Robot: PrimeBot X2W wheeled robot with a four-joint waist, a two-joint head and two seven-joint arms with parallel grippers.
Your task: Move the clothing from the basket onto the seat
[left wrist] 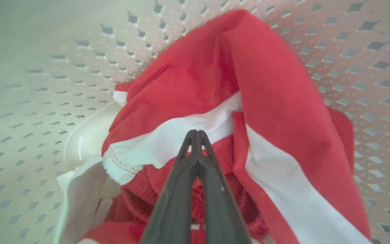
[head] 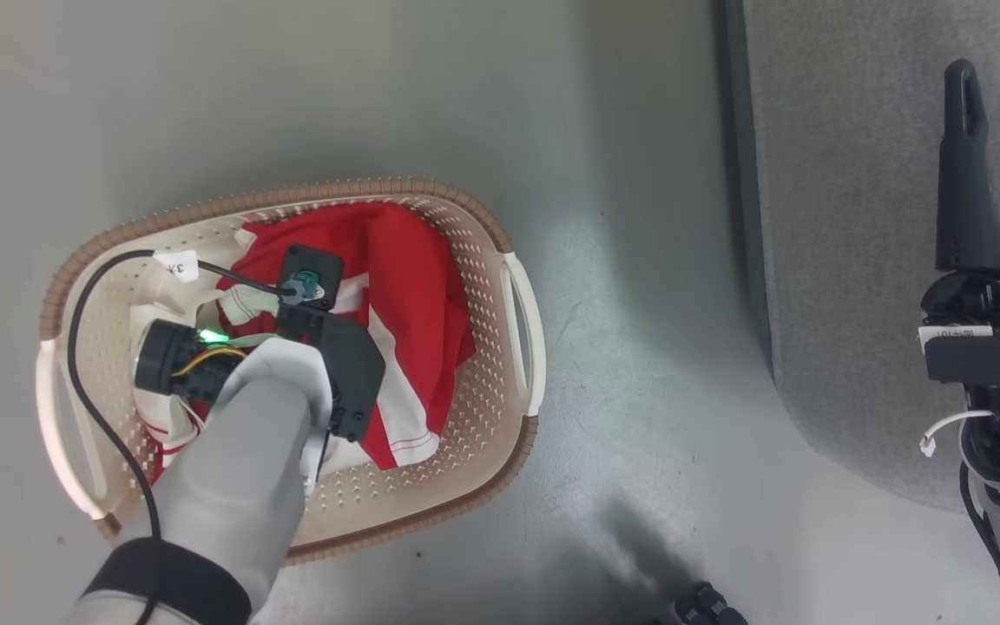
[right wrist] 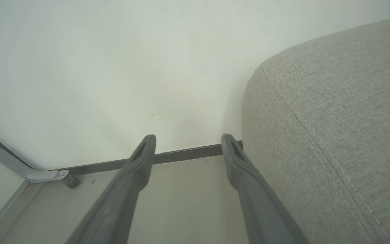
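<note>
I read the left gripper [left wrist: 197,133] as fully closed, tips touching the white stripe [left wrist: 181,130] of the clothing [head: 404,260]; grip unconfirmed. Clothing lies in the basket [head: 500,365] at 9 o'clock on the grey floor [head: 621,304]. Right gripper [head: 997,82] is wide and empty, by the seat [head: 856,217] at 3 o'clock.

Head overhead, left wrist close: shared basket [head: 335,187]

clothing [left wrist: 276,101]: was soft matt cloth, red with white panels, ribbed knit at one band | basket [head: 483,278]: was smooth cream plastic, perforated, faintly glossy | rim [head: 335,189]: looked brown, woven-textured | seat [right wrist: 333,118]: was grey coarse-weave fabric, matt, stitched seams | floor [head: 621,260]: was smooth, grey, dull sheen
</note>
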